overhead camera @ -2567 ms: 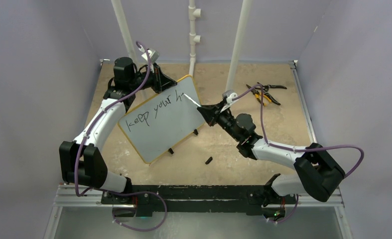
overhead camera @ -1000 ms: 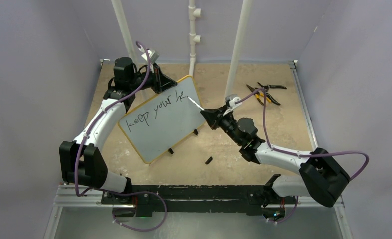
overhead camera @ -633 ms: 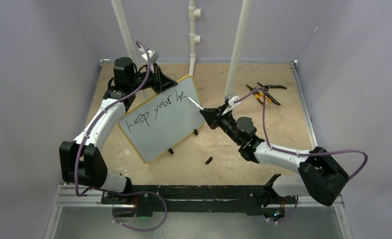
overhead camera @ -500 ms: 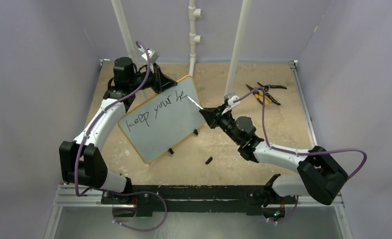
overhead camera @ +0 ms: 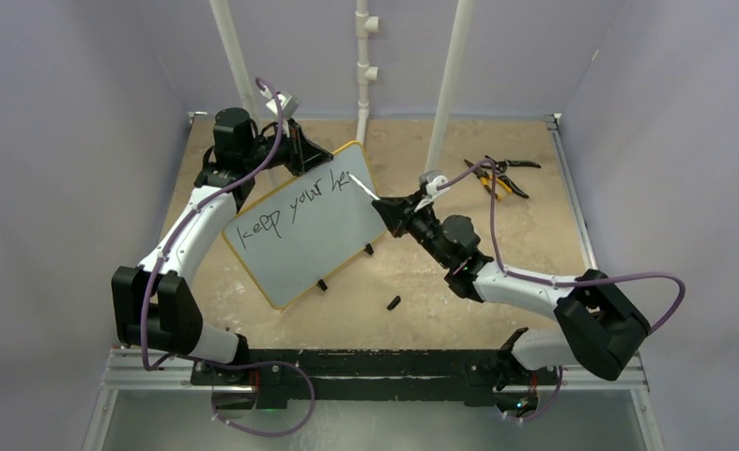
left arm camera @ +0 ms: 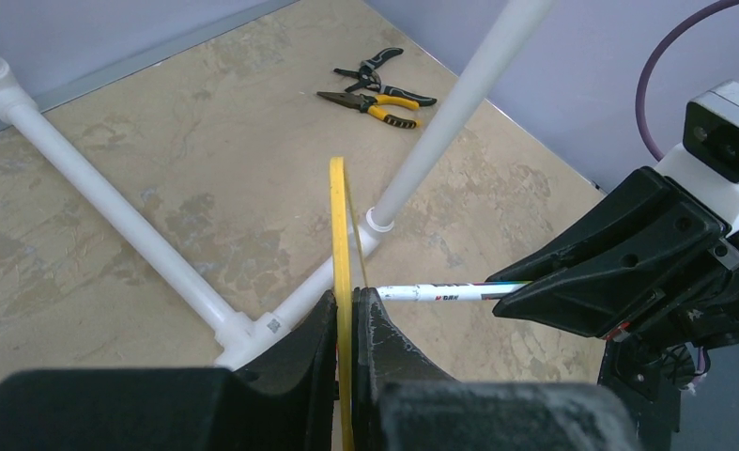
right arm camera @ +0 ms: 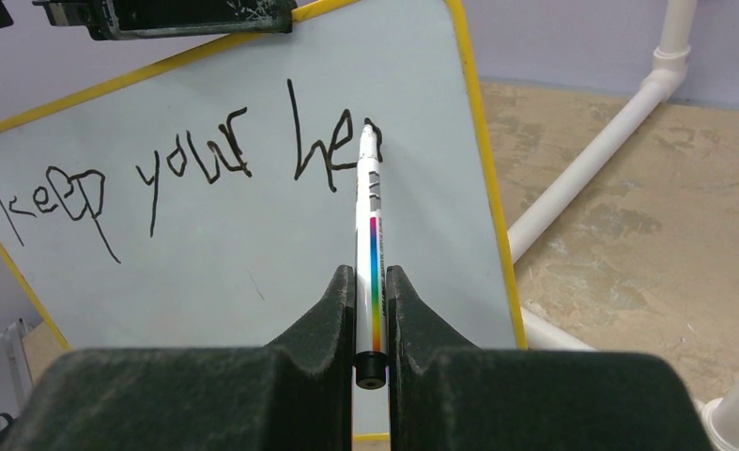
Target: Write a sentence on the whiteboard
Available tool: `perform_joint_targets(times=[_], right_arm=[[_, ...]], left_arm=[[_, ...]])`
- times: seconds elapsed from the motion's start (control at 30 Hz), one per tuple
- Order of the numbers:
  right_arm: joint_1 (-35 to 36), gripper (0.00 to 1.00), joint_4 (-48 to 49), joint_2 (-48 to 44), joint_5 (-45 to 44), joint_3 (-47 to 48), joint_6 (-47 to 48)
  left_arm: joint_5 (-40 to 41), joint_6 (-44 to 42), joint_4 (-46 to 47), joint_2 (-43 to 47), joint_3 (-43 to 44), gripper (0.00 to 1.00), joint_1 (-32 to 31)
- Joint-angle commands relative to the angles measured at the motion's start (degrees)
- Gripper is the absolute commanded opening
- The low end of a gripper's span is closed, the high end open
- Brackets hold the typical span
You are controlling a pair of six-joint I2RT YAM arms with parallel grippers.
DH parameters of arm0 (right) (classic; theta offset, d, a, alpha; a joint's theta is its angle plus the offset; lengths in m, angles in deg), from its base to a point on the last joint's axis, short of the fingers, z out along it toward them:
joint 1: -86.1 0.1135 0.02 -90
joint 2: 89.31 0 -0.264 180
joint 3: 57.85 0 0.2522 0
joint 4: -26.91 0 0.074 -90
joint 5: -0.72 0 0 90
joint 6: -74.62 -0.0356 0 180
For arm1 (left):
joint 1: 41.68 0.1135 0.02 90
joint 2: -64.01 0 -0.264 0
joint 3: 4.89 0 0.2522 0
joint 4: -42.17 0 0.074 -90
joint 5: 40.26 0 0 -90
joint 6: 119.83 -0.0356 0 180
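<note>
The whiteboard (overhead camera: 300,230) with its yellow frame stands tilted on black feet left of centre. My left gripper (overhead camera: 300,150) is shut on its top edge, seen as a thin yellow strip (left arm camera: 342,225) in the left wrist view. Black writing (right arm camera: 173,169) reads "keep your he". My right gripper (overhead camera: 391,209) is shut on a white marker (right arm camera: 369,216) with a rainbow stripe. The marker tip touches the board just right of the "e", near the right frame (right arm camera: 483,160).
Pliers and cutters (overhead camera: 499,176) lie at the back right. A small black marker cap (overhead camera: 393,303) lies on the tan table in front of the board. White PVC pipes (overhead camera: 445,85) rise at the back and run along the table behind the board (left arm camera: 140,249).
The right gripper wrote on: "h" became "he". It has since shifted the marker tip slightly up and left, to just right of the "e". The left gripper and the board stayed still.
</note>
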Motion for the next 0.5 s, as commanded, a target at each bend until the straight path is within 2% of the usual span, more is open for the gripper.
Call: perform_joint_targets(times=[0.0,0.47], right_arm=[[-0.2,0.00,1.3,1.0,2.6,2.5,2.6],[0.1,0.00,-1.5,-2.5,2.4,-3.6,0.5]], left_arm=[[-2.4,-0.5,2.9,1.4,-0.2,0.00,-0.5],[-2.4,-0.3,3.1,1.3,-0.3,0.00,-0.5]])
